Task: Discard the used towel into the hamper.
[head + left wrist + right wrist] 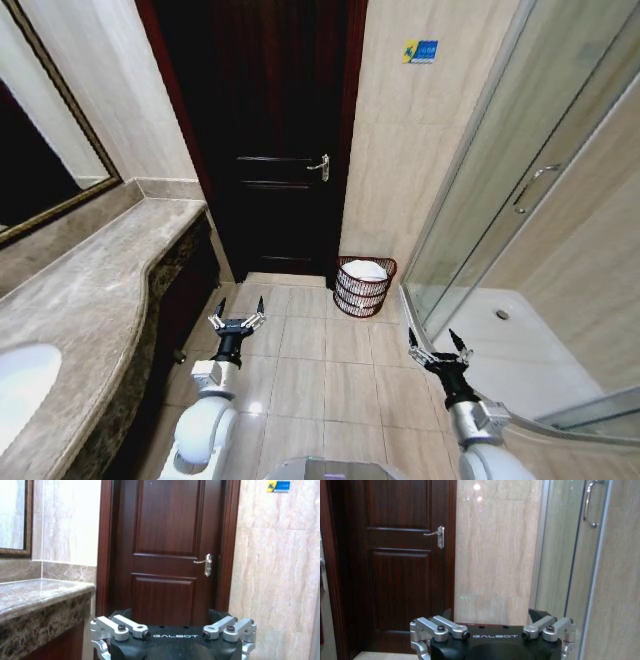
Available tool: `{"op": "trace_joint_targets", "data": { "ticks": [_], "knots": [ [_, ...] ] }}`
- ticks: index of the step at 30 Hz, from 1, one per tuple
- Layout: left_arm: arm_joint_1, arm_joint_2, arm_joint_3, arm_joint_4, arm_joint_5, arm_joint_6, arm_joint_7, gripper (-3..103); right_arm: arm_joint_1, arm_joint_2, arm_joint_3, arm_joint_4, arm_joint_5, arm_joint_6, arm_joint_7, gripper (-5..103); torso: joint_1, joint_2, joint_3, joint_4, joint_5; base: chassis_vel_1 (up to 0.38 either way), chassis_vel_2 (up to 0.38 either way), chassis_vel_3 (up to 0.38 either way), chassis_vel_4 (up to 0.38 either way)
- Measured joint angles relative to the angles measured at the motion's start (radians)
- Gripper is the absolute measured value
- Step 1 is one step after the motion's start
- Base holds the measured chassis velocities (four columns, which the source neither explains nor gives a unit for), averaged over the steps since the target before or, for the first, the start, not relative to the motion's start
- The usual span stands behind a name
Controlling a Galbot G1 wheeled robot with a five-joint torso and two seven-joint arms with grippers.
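The hamper (pixel 364 285) is a small round dark red-brown wire basket on the floor against the wall, right of the door. A white towel (pixel 365 270) lies inside it, showing above the rim. My left gripper (pixel 237 311) hangs open over the floor tiles, left of the hamper and nearer to me, holding nothing. My right gripper (pixel 440 342) is open too, low at the right by the shower edge, also empty. Both point toward the door wall.
A dark wooden door (pixel 275 140) with a metal handle (pixel 319 166) stands shut ahead. A marble vanity counter (pixel 90 300) with a white sink (pixel 20 385) runs along the left. A glass shower enclosure (pixel 530 200) with a raised tray (pixel 500 350) takes the right. Tiled floor lies between.
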Motion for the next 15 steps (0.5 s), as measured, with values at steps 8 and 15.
{"op": "trace_joint_targets", "data": {
  "ticks": [8,15],
  "knots": [
    [0.002,0.003,0.0,-0.005,0.0,-0.003,0.008,100,-0.007,0.013,-0.004,0.018,-0.004,0.005,0.001,100,0.0,0.0,0.0,0.0001,0.0001,0.102,-0.09,-0.093,0.099],
    [0.006,0.008,-0.001,-0.006,-0.003,-0.012,0.01,100,-0.015,0.017,-0.005,0.028,-0.009,0.005,0.002,100,0.0,0.0,0.0,-0.0001,0.0001,0.062,-0.095,-0.086,0.089]
  ]
}}
